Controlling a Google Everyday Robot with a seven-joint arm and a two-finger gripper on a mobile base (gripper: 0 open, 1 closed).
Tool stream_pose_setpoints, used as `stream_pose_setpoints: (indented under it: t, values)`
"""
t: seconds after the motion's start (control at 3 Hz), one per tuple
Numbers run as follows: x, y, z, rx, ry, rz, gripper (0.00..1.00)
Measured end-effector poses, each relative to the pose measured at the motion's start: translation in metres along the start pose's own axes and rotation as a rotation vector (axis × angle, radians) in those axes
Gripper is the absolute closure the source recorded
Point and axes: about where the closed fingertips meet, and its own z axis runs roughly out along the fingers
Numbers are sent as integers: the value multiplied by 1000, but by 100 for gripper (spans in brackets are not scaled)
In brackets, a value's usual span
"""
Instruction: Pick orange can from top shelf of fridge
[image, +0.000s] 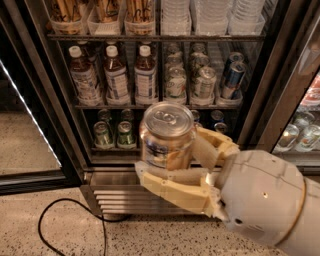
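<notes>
The orange can (166, 137), with a silver lid and pull-tab, is upright in my gripper (167, 156), which is shut on it. One cream finger lies under and in front of the can, the other wraps behind it on the right. The gripper holds the can in the open, out in front of the fridge (260, 100) at about the height of its lowest rack. The top shelf (150, 37) runs across the fridge well above the can. My white arm (265, 200) fills the lower right.
Brown bottles (116, 75), silver-green cans (176, 82) and a blue can (233, 75) stand on the middle rack. Green cans (115, 134) stand on the lowest. A ribbed steel base panel (120, 200) is below. A black cable (70, 220) lies on the floor. The open glass door (30, 100) is at left.
</notes>
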Motion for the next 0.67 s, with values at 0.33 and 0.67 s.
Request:
stream_pose_setpoints:
  t: [0.33,0.67]
  values:
    - [10,-14,-24,130,-49,-36,100]
    - [10,-14,-24,130,-49,-36,100]
